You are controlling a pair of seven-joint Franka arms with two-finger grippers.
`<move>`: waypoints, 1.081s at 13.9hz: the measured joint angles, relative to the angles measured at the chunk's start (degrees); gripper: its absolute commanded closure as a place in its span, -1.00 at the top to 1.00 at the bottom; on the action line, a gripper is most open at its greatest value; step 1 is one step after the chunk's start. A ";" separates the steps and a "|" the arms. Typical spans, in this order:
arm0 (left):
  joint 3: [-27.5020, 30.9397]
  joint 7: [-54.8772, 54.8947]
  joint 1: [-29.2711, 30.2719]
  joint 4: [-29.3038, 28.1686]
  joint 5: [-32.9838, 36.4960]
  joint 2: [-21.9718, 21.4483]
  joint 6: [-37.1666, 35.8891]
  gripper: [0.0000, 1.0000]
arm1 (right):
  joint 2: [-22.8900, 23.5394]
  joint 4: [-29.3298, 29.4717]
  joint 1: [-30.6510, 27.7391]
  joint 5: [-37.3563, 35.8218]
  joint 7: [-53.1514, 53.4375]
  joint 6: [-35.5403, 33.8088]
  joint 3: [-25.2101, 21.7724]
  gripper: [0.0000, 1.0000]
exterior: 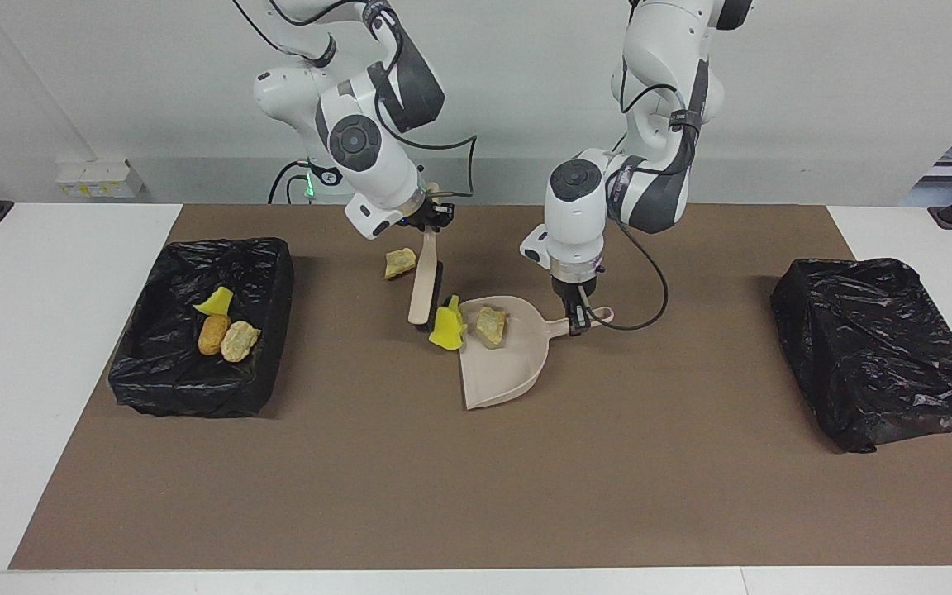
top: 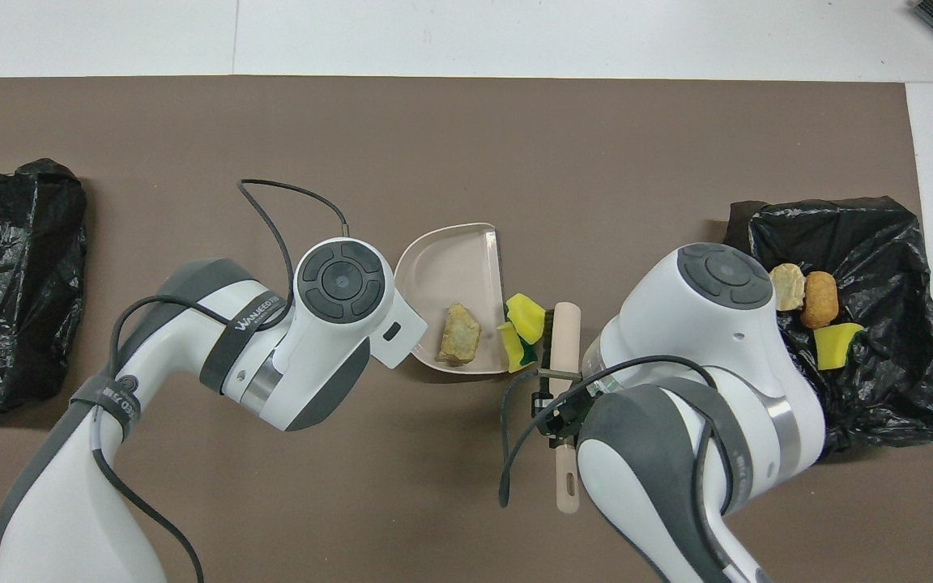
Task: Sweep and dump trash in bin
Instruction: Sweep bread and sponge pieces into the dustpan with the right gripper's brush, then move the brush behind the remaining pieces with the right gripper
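Note:
My left gripper point(exterior: 580, 321) is shut on the handle of the beige dustpan point(exterior: 502, 373), which rests on the mat; in the overhead view the pan point(top: 446, 267) shows but the arm hides the gripper. A beige foam lump point(exterior: 491, 325) point(top: 458, 342) lies in the pan. Two yellow sponge bits point(exterior: 447, 328) point(top: 523, 328), one green-backed, sit at the pan's lip against the brush point(exterior: 423, 285) point(top: 565, 336). My right gripper point(exterior: 431, 216) point(top: 557, 398) is shut on the brush handle. Another beige lump point(exterior: 399, 263) lies on the mat beside the brush, nearer to the robots than the pan.
The black-lined bin point(exterior: 195, 388) point(top: 888, 405) at the right arm's end holds a yellow bit point(exterior: 214, 302), an orange-brown lump point(exterior: 213, 333) and a beige lump point(exterior: 240, 340). A second black-bagged bin point(exterior: 873, 347) point(top: 5, 283) stands at the left arm's end.

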 measured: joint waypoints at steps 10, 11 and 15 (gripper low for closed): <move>-0.63 3.68 -1.40 -4.25 6.07 -2.87 0.46 -1.00 | -12.82 -11.21 -2.52 -10.59 6.53 -4.17 -0.18 -1.00; -0.63 3.68 -1.53 -4.72 6.08 -3.12 0.59 -1.00 | -15.73 -13.77 -2.45 -10.62 7.76 -4.19 -0.16 -1.00; -0.53 3.69 -1.56 -6.14 6.09 -3.52 1.77 -1.00 | -28.37 -27.59 0.91 -10.34 15.73 -3.03 0.13 -1.00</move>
